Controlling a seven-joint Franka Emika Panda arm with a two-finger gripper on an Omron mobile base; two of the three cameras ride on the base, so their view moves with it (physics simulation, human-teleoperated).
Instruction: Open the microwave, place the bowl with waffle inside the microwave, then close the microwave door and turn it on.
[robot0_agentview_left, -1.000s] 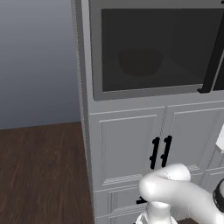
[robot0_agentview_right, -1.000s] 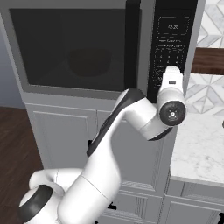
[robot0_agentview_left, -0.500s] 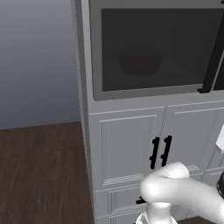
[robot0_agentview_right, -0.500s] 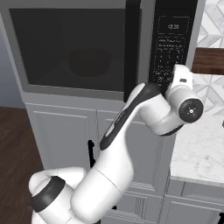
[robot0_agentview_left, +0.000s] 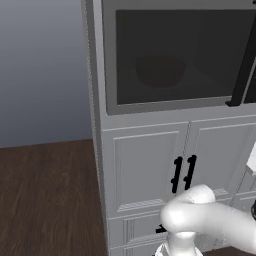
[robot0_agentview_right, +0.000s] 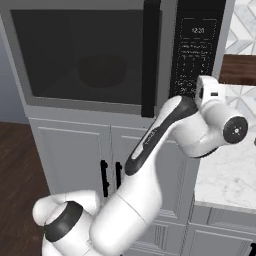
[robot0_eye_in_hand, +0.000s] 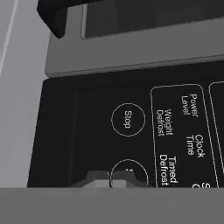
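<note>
Two pincer (robot0_eye_in_hand: 110, 181) fingertips together, on microwave (robot0_eye_in_hand: 131, 127) button.

One microwave (robot0_agentview_right: 115, 55) is built in, with one microwave door (robot0_agentview_left: 175, 55) carrying one long black bar handle (robot0_agentview_right: 150, 60). One dim bowl (robot0_agentview_left: 159, 70) sits behind the glass. Two white cabinet doors (robot0_agentview_left: 145, 167) below carry two short black handles (robot0_agentview_left: 182, 174). One control panel (robot0_eye_in_hand: 131, 131) shows two round buttons; one reads Stop (robot0_eye_in_hand: 127, 119).

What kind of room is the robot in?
It looks like a kitchen. There's a built-in microwave with a button panel, white cabinets underneath it, and a marble counter off to the side.
</note>
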